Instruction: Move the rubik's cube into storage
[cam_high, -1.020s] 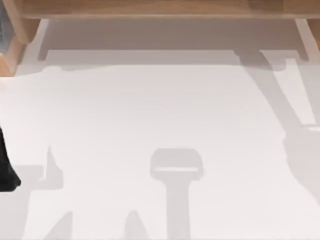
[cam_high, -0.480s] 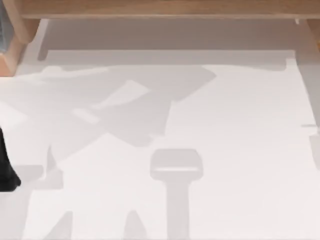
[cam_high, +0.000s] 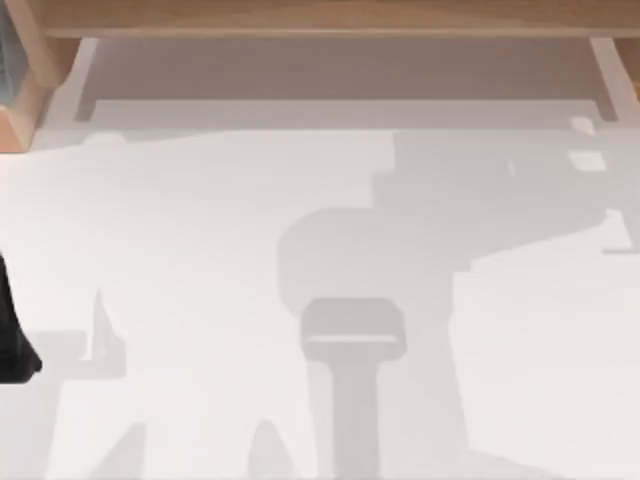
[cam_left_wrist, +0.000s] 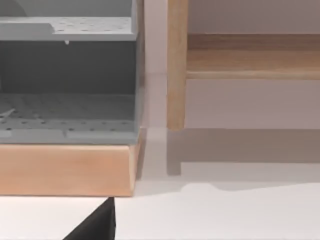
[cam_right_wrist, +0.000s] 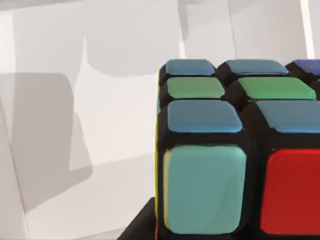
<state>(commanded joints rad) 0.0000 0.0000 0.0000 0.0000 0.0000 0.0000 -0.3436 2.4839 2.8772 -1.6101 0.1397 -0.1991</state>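
Broadly, the white surface (cam_high: 200, 230) is lying bare under the top camera, with a big blocky shadow (cam_high: 400, 240) spreading across its middle and right, which I am reading as an arm hanging above it. Along the far edge a wooden shelf frame (cam_high: 320, 18) is running from side to side. At the far left corner, the left wrist camera is looking at a grey perforated storage rack (cam_left_wrist: 65, 115) sitting on a wooden base (cam_left_wrist: 65, 170), with a wooden post (cam_left_wrist: 176, 65) just beside it. I am taking that rack to be the storage.

The left arm (cam_high: 12, 335) is sitting parked at the left edge, and I cannot tell how its pincer is set.

The rubik's cube (cam_right_wrist: 225, 150) is sitting right up against the right wrist camera, with the surface well beyond it. So it is looking to me like the right arm is carrying it above the surface, on the side away from the rack. Whether the right pincer is pinching the cube I cannot tell, as the grip itself is hidden.

Judging by this, the carry step is under way. The next move is calling for a long sweep across to the far left, clearing the post and wooden base, then a level entry into the rack before any release.
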